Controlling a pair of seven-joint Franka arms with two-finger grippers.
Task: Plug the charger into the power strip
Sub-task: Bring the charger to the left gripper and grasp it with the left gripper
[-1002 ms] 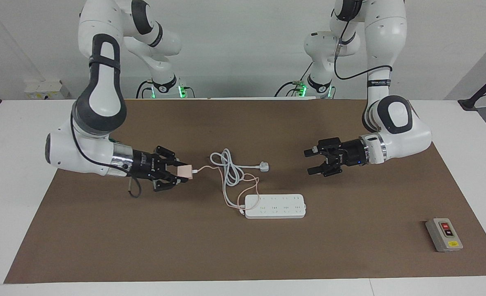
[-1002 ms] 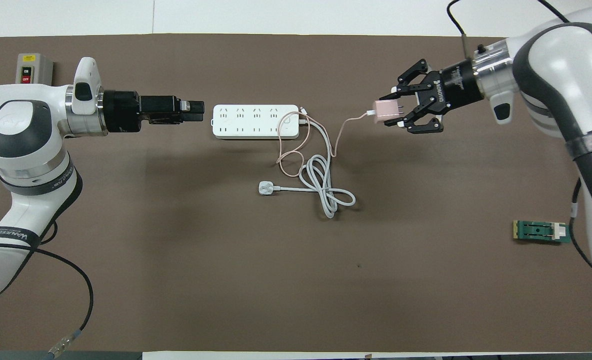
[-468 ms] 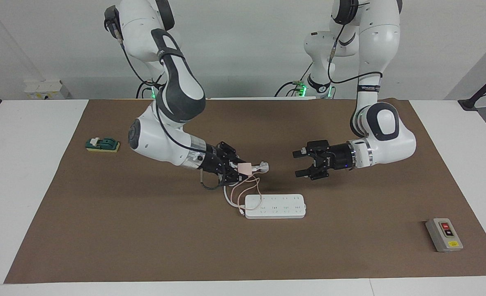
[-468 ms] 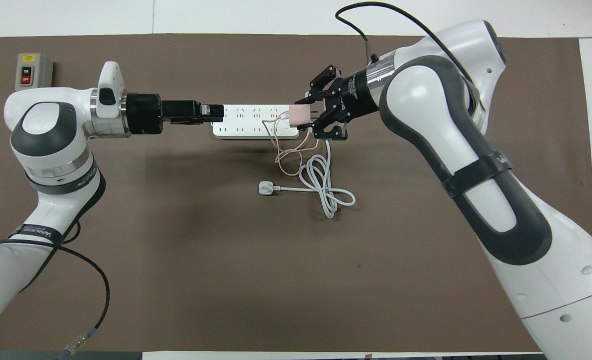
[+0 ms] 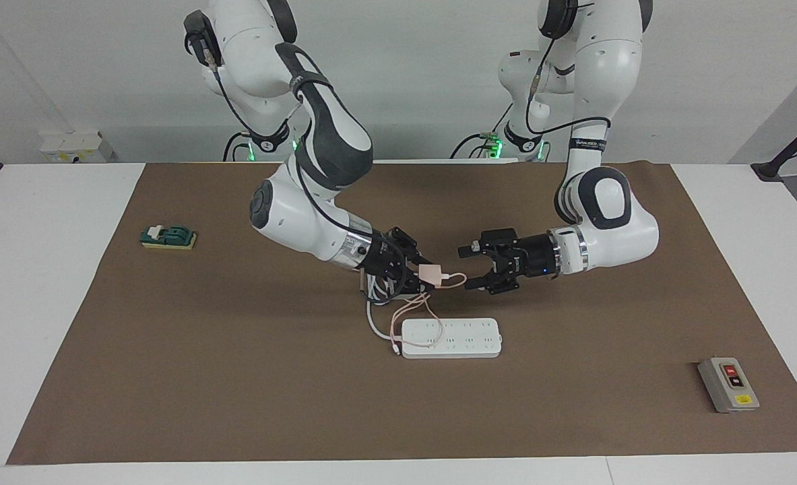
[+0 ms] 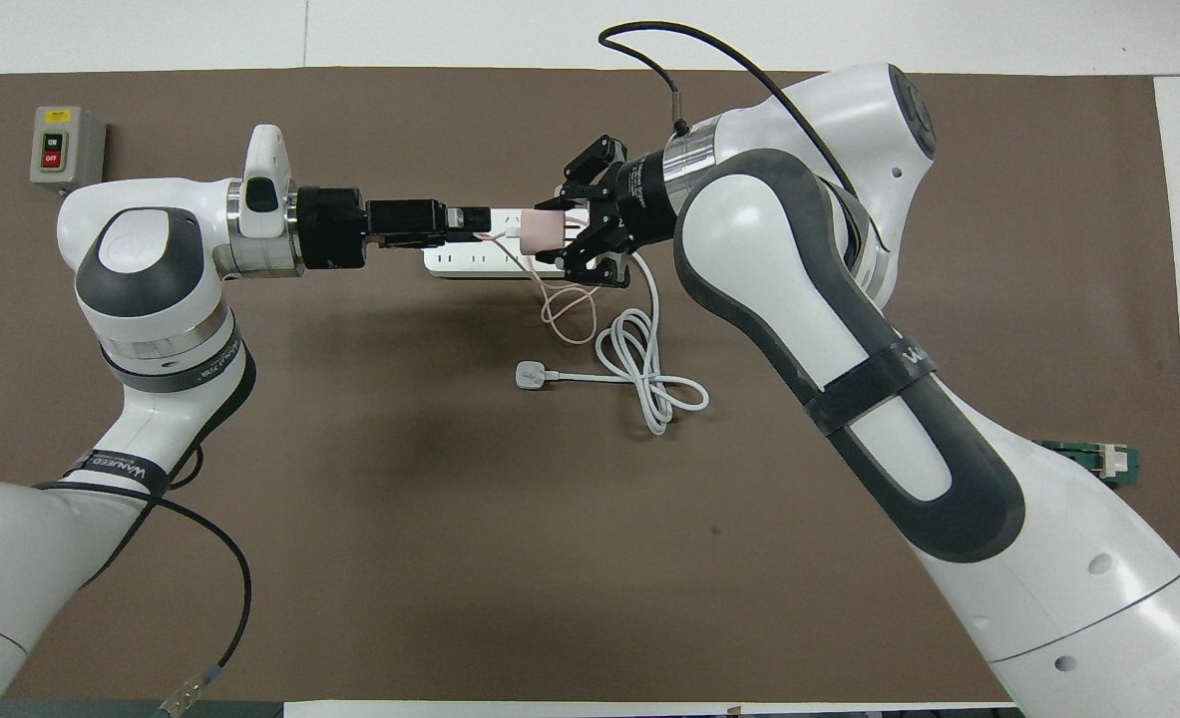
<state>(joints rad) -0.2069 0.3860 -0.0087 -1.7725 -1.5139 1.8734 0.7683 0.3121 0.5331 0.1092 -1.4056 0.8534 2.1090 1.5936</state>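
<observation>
- Right claw [image 5: 426, 275] clamped on charger [image 5: 432, 273], held in the air over the coiled cords, with the power strip [image 5: 452, 338] lying flat on the table [image 5: 236, 377] below it and farther from the robots.
- Charger: small pale-pink cube, gripped between the fingertips; the outer links splay to either side. In the overhead view the cube [image 6: 535, 229] overlaps the strip's outline [image 6: 470, 261], but the facing view shows it raised, not seated in any socket.
- Thin pink cable [image 5: 411, 313] hangs from the charger, loops below the right claw and ends at the strip's end toward the right arm.
- Left claw [image 5: 469, 268] is agape, jaws one above the other, pointing at the right claw. It is up in the air, just beside the charger; the cable arcs close to its lower fingertip, contact possibly but not clear from here.
- White plug [image 6: 529, 375] and its thick white cord [image 6: 649, 384] lie on the table, nearer to the robots than the strip, under the right claw's wrist in the facing view.
- Grey switch box [image 5: 728, 384] with red and black buttons sits well apart from the left claw, at the left arm's end of the table.
- Green block [image 5: 168, 236] sits well apart from the right claw, at the right arm's end.
</observation>
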